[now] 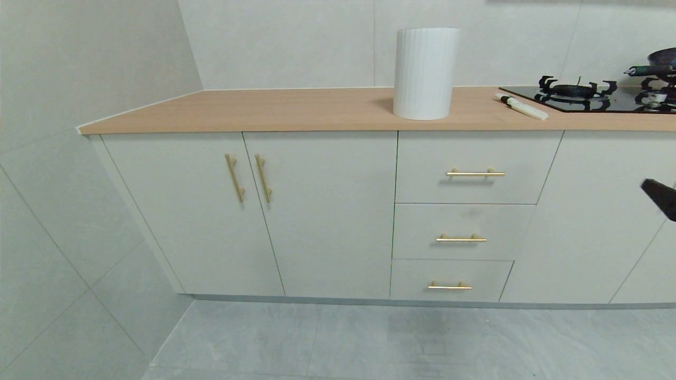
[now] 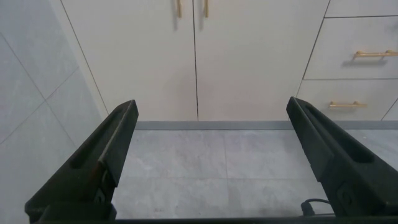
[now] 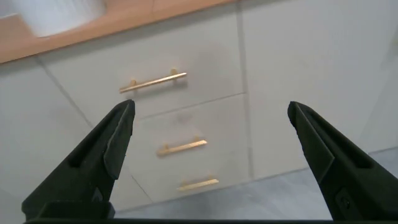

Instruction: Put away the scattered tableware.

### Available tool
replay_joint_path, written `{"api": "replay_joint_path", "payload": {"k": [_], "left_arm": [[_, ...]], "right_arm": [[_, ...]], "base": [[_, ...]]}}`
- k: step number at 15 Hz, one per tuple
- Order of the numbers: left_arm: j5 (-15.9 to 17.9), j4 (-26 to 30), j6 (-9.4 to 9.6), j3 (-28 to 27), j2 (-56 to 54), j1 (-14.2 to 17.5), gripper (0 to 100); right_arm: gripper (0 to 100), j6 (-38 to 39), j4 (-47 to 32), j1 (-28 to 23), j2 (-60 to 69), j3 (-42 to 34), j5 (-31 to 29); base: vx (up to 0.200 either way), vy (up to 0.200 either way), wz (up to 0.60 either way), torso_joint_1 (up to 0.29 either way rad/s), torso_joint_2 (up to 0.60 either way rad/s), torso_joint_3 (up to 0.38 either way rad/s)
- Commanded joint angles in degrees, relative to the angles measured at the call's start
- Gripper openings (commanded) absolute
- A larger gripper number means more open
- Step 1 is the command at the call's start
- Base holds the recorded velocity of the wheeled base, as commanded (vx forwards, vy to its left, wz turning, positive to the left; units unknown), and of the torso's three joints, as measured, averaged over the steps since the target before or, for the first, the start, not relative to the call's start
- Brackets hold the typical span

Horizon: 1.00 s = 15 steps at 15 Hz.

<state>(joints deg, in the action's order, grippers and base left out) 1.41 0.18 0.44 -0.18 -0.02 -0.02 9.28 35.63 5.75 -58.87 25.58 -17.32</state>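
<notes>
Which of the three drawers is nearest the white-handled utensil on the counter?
The top drawer, directly under the counter edge below the utensil; the middle drawer and bottom drawer are stacked beneath it, farther down.

wooden surface over pale cabinet: two doors with gold handles, three stacked drawers just beside them. black hob at the surface's right end, dark pan on it. grey tiled floor below.

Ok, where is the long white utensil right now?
Head view, right side: the white utensil lies on the wooden countertop, between the ribbed white canister and the black hob.
</notes>
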Motion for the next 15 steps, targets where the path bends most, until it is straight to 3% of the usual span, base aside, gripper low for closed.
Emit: {"api": "replay_joint_path", "payload": {"k": [1,2,3,6,13,14,15], "left_arm": [[0.0,0.0,0.0,0.0,0.0,-0.1,100],[0.0,0.0,0.0,0.0,0.0,0.0,100],[0.0,0.0,0.0,0.0,0.0,0.0,100],[0.0,0.0,0.0,0.0,0.0,0.0,100],[0.0,0.0,0.0,0.0,0.0,0.0,100],[0.0,0.0,0.0,0.0,0.0,0.0,100],[0.0,0.0,0.0,0.0,0.0,0.0,100]], "right_arm": [[100,-4.4,-25.9,-2.2,32.2,0.2,-0.2],[100,-5.5,-35.7,-2.2,39.4,3.4,-0.2],[100,-6.6,-40.5,-2.3,43.8,4.7,-1.0],[100,-12.2,-46.2,-2.3,53.9,2.1,-4.3],[100,-10.8,-45.5,-5.8,58.9,-8.5,-5.2],[100,-10.6,-41.4,-5.8,58.9,-16.0,0.4],[100,-10.6,-38.4,-5.8,58.9,-18.9,2.6]], "base": [[0.0,0.0,0.0,0.0,0.0,0.0],[0.0,0.0,0.0,0.0,0.0,0.0],[0.0,0.0,0.0,0.0,0.0,0.0],[0.0,0.0,0.0,0.0,0.0,0.0],[0.0,0.0,0.0,0.0,0.0,0.0],[0.0,0.0,0.0,0.0,0.0,0.0],[0.0,0.0,0.0,0.0,0.0,0.0]]}}
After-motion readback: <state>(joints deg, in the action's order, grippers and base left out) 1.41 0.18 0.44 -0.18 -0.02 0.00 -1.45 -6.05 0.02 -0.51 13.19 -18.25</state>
